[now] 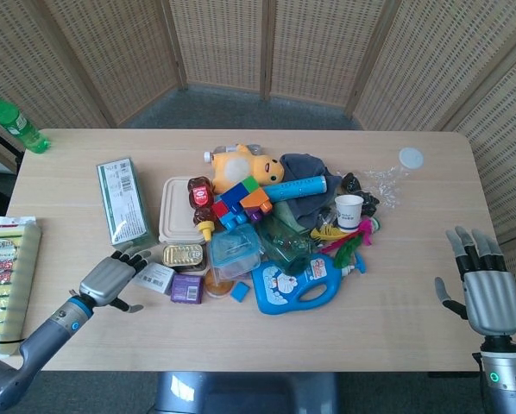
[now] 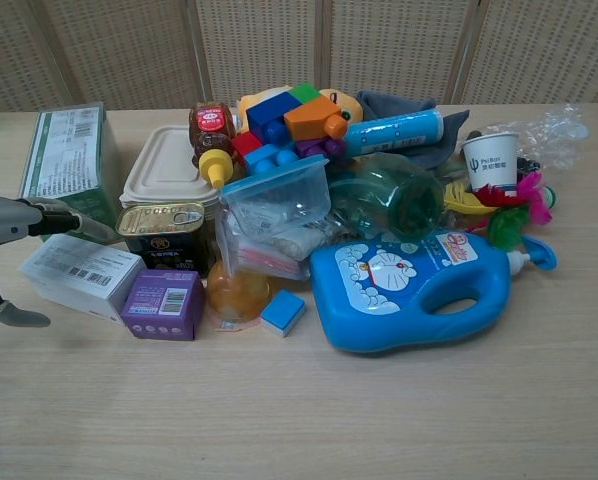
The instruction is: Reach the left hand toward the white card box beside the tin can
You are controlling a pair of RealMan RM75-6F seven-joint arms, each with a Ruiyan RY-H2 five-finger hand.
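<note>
White card box (image 2: 79,275) lay flat on the bench (image 2: 299,420), a small oblong carton with a barcode label and fine print on its top face, touching the purple box (image 2: 162,304) and just in front of the tin can (image 2: 164,232). Left hand (image 1: 110,281) sat just beside its outer end, fingers (image 1: 134,259) spread and holding nothing. Right hand (image 1: 482,289) hovered well apart above the bench's right edge, fingers likewise spread.
</note>
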